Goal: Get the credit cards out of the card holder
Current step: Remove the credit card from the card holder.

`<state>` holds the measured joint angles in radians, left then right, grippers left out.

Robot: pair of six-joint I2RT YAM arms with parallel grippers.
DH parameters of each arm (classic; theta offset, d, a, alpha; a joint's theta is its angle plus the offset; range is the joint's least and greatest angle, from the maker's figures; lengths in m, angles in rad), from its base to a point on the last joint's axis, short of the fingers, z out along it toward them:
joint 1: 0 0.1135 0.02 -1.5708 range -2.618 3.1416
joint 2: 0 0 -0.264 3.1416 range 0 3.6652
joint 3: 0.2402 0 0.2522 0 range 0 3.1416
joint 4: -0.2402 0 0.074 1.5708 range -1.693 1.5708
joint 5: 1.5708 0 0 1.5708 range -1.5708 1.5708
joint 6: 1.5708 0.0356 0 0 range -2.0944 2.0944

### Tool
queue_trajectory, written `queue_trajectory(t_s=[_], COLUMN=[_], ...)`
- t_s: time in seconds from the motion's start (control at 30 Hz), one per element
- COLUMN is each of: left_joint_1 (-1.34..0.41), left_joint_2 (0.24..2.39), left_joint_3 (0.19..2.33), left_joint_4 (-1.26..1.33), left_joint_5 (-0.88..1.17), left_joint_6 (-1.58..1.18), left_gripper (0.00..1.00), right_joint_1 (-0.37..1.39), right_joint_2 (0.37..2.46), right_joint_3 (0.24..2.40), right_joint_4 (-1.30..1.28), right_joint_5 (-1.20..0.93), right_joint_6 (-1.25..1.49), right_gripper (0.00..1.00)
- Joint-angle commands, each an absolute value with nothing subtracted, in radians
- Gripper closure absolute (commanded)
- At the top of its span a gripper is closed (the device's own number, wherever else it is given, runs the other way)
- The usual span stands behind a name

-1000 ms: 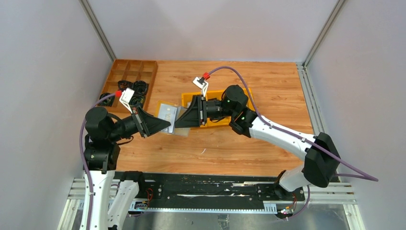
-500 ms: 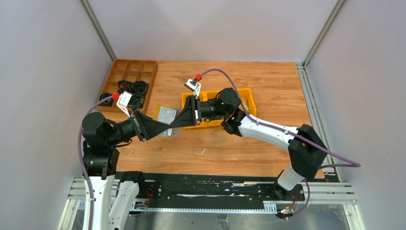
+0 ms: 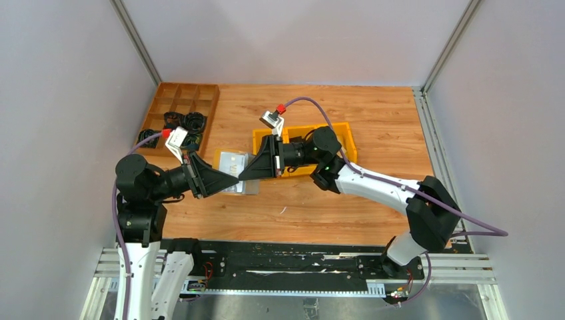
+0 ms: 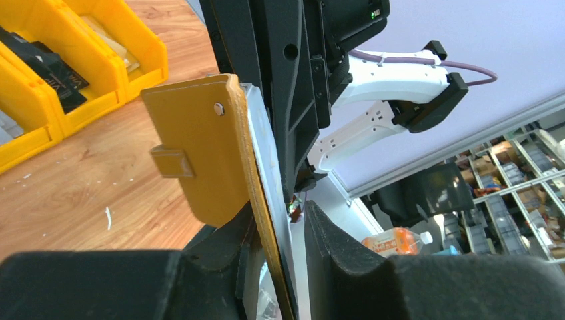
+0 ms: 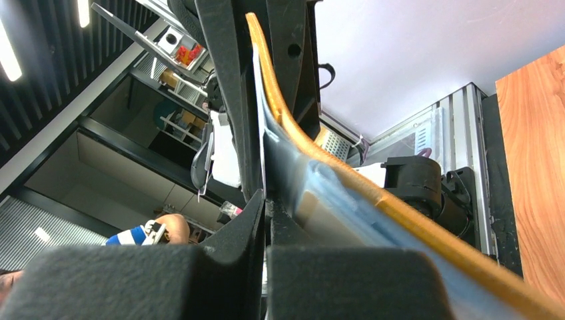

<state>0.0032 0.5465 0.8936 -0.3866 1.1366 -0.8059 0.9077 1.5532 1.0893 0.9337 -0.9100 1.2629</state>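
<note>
credit card (image 5: 259, 120) in right tool (image 5: 266, 203)

You have a wooden table (image 3: 386, 133) filling the middle of the top view, with its grain running left to right. At its upper left sits a brown compartment tray (image 3: 200, 93), with black rings (image 3: 193, 122) in the nearer cells. Near the centre, yellow bins (image 3: 343, 133) stand side by side on the wood, holding black and tan pieces. A small white scrap (image 3: 282, 211) lies on the bare wood below them.
</note>
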Motion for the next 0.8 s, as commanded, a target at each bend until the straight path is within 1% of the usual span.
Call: queue_trajectory(t_s=[0.0, 0.2, 0.33, 0.37, 0.43, 0.53, 0.57, 0.63, 0.77], left_joint_1=[-0.003, -0.003, -0.002, -0.003, -0.003, -0.003, -0.003, -0.003, -0.003], left_joint_2=[0.565, 0.565, 0.561, 0.564, 0.568, 0.568, 0.566, 0.566, 0.569], left_joint_3=[0.952, 0.965, 0.976, 0.979, 0.985, 0.986, 0.985, 0.984, 0.997], left_joint_4=[-0.309, -0.272, -0.26, -0.26, -0.263, -0.267, -0.275, -0.286, -0.332], left_joint_5=[1.178, 1.181, 1.173, 1.172, 1.174, 1.174, 1.173, 1.171, 1.161], left_joint_6=[-0.864, -0.91, -0.921, -0.922, -0.922, -0.911, -0.904, -0.895, -0.853], left_gripper=[0.8, 0.89, 0.97, 1.0, 1.0, 1.0, 1.0, 1.0, 1.0], right_joint_1=[0.918, 0.916, 0.916, 0.916, 0.916, 0.916, 0.916, 0.916, 0.916], right_joint_2=[1.5, 1.456, 1.432, 1.429, 1.428, 1.44, 1.451, 1.473, 1.505], right_joint_3=[1.039, 1.002, 0.978, 0.975, 0.973, 0.982, 0.99, 1.015, 1.06], right_joint_4=[0.982, 0.956, 0.957, 0.96, 0.969, 1.044, 1.075, 1.119, 1.198], right_joint_5=[-0.908, -0.915, -0.908, -0.909, -0.903, -0.879, -0.872, -0.864, -0.87], right_joint_6=[1.239, 1.221, 1.211, 1.211, 1.215, 1.258, 1.278, 1.316, 1.376], right_gripper=[1.0, 1.0, 0.99, 0.98, 0.9, 0.71, 0.68, 0.66, 0.67])
